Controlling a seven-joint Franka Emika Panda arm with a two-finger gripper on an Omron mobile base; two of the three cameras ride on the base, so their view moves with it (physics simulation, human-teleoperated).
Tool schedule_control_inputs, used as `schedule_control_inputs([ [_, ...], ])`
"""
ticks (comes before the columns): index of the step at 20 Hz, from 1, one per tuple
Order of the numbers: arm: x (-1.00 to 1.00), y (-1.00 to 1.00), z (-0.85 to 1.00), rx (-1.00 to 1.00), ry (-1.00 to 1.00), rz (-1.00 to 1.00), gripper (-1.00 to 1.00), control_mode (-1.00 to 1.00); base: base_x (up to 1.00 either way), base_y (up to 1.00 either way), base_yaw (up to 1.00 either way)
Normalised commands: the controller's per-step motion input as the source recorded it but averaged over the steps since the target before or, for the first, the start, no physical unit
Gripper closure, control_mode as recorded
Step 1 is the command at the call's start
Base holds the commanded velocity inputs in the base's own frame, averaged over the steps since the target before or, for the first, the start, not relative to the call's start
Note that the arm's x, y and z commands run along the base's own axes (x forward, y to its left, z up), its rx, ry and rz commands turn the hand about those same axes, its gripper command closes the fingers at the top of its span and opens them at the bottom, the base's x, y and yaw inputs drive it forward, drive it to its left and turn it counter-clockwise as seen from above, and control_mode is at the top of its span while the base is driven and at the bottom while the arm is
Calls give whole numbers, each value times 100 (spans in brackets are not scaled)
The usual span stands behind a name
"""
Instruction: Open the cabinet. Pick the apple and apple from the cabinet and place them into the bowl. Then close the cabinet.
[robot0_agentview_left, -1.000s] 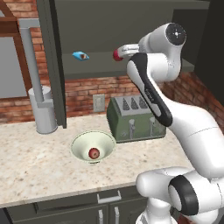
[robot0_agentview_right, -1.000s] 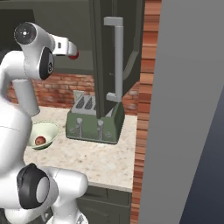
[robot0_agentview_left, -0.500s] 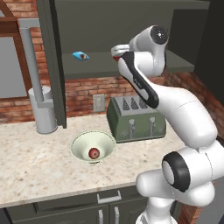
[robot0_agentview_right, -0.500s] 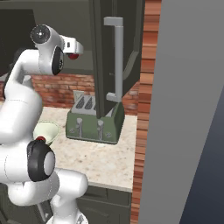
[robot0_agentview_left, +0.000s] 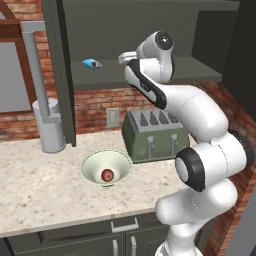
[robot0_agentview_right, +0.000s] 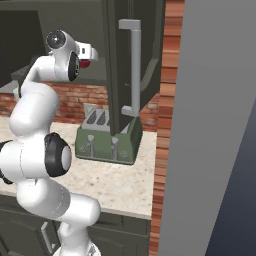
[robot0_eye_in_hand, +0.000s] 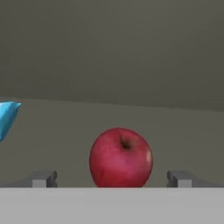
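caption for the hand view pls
Open gripper lined up on a red apple on the cabinet shelf, blue packet at left.

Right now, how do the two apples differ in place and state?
One apple lies in the bowl on the counter; the other apple still sits on the cabinet shelf. The bowl apple is already delivered; the shelf apple waits between the open gripper tips, not yet grasped. Both are small, round and red.

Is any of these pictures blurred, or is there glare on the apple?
Hand view: the apple is slightly soft at its edges, evenly lit, with no glare. Left base view: sharp, the bowl casts only a faint shadow. Right base view: sharp, with flat shading.
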Motion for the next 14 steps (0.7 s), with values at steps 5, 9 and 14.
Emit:
schedule_control_inputs([
  [5,49,0,-35,-3,0,0,-100,-100,0,0,0],
  [9,27,0,-24,-2,-1,0,100,-100,0,0,0],
  [14,0,0,0,0,0,0,100,-100,0,0,0],
])
